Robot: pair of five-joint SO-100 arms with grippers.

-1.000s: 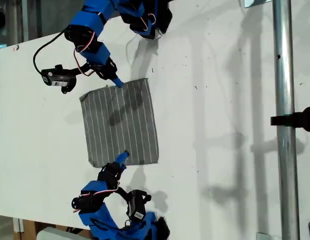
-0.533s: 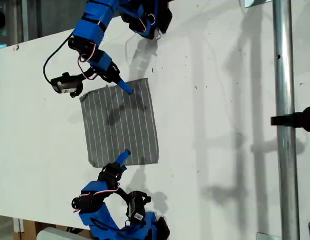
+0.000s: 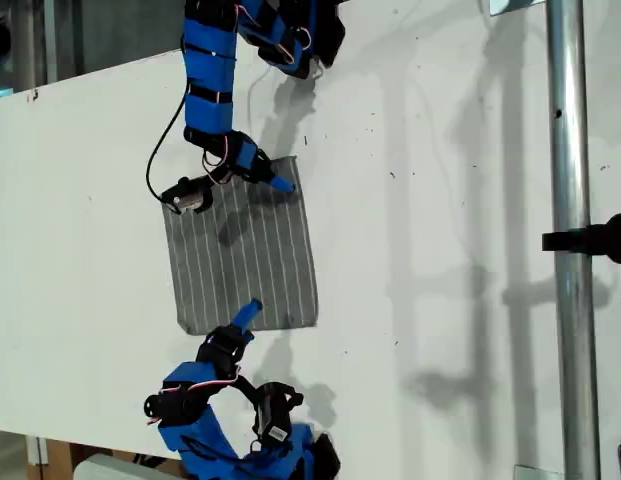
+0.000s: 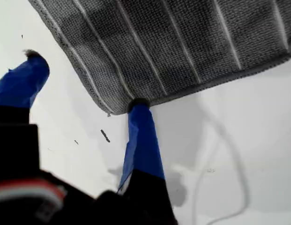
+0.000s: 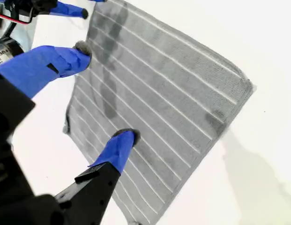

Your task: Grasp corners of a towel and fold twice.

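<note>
The grey pinstriped towel (image 3: 240, 250) lies flat on the white table (image 3: 440, 200), three of its corners showing in the exterior view. My first gripper (image 3: 277, 184) reaches in from the exterior view's top, near the towel's upper right corner (image 3: 293, 160). It is open (image 4: 86, 82): one finger (image 4: 138, 122) touches the towel's corner (image 4: 117, 108), the other stands off the cloth over bare table. My second gripper (image 3: 248, 310) comes from the exterior view's bottom at the towel's lower edge. It is also open (image 5: 105, 93), with one fingertip (image 5: 125, 137) well above the towel (image 5: 159, 93) and nothing held.
A vertical metal pole (image 3: 570, 200) with a black clamp (image 3: 590, 240) stands at the exterior view's right. A thin white cable (image 3: 255, 90) lies near the first arm's base. The table's edges cross the exterior view's upper left and lower left.
My first gripper has swung rightward in the exterior view along the towel's upper edge, from its middle to the upper right corner. The second gripper and the towel have not moved.
</note>
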